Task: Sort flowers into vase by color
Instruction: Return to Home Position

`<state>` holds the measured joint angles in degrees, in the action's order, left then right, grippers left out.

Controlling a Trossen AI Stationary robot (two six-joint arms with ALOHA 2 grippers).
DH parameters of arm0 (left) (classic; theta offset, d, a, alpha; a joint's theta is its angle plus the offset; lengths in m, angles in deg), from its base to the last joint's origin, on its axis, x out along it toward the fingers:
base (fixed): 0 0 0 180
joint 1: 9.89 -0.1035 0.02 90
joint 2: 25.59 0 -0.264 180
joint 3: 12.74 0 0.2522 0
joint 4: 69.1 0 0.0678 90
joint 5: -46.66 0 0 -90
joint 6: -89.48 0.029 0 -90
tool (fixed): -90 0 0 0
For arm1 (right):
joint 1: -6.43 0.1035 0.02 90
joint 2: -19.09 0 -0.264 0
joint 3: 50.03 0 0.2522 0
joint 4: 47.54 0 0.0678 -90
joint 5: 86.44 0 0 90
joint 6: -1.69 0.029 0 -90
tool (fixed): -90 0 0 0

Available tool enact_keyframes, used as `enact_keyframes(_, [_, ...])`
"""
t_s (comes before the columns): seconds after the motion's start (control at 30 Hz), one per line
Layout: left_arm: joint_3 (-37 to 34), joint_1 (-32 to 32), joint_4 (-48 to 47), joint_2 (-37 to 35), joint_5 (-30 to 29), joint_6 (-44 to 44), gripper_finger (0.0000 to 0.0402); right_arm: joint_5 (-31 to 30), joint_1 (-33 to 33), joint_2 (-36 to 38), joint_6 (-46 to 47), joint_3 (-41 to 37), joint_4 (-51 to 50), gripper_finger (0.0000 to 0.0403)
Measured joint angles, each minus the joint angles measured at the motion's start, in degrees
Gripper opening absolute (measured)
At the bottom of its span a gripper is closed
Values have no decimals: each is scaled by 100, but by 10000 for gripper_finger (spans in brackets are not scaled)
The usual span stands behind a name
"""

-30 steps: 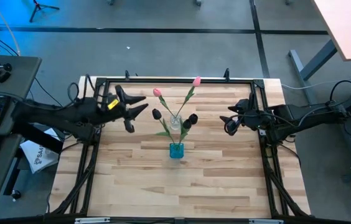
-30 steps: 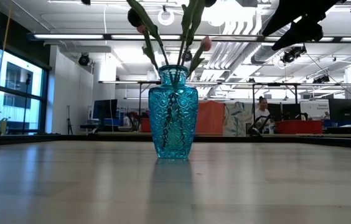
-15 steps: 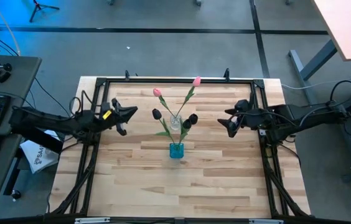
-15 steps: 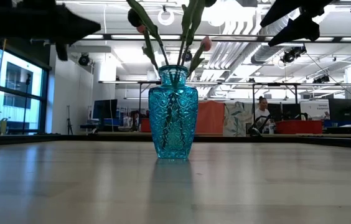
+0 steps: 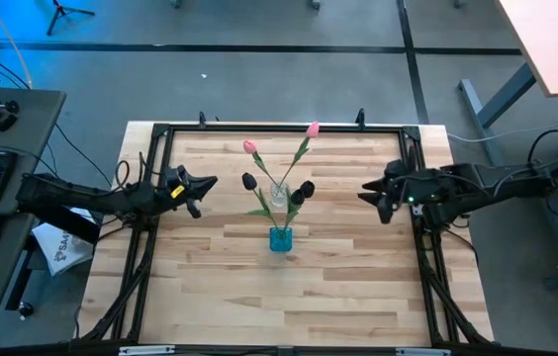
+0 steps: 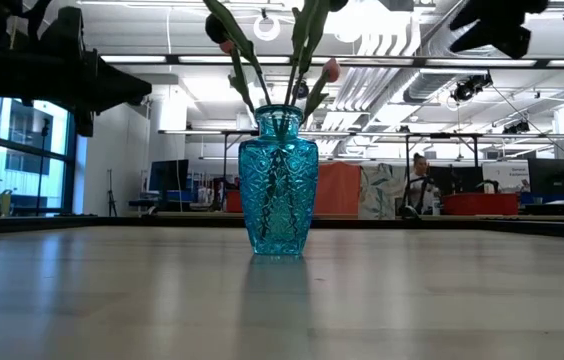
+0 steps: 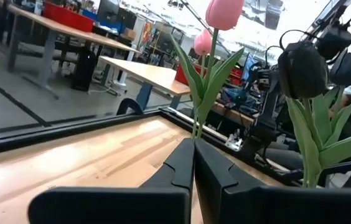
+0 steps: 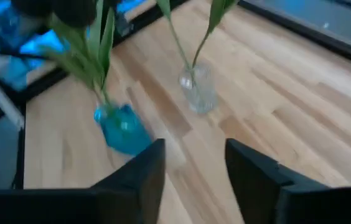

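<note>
The fingers (image 7: 177,169) of the left gripper (image 7: 193,144) are pressed together and hold nothing; this gripper hangs over the left side of the pale wooden desk (image 5: 259,287). The fingers (image 8: 145,171) of the right gripper (image 8: 193,149) stand partly apart, also with nothing between them, over the right side of the desk. Between the two arms, near the middle of the desk, the blue patterned glass vase (image 5: 280,238) holds the three dark tulips (image 5: 305,188). Just beyond it, toward the far edge, the small clear glass vase (image 5: 279,195) holds the two pink tulips (image 5: 250,147).
</note>
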<state>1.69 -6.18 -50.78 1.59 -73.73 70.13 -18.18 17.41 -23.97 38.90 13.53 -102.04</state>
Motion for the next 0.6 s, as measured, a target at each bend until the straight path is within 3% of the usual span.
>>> enact_keyframes(0.2, [0, 2, -11, 0, -2, -108, 0, -29, 324, 423, -139, 0, -957, 93])
enact_keyframes(0.3, [0, 2, -13, 0, -2, -108, 0, -200, 493, 731, -283, -244, -871, 54])
enact_keyframes(0.43, [0, 2, -13, 0, -2, -108, 0, -184, 605, 1430, -341, -1204, 46, 7])
enact_keyframes(0.6, [2, 2, -33, 0, -2, -107, 1, 253, 550, 2189, -601, -2586, 1991, 12])
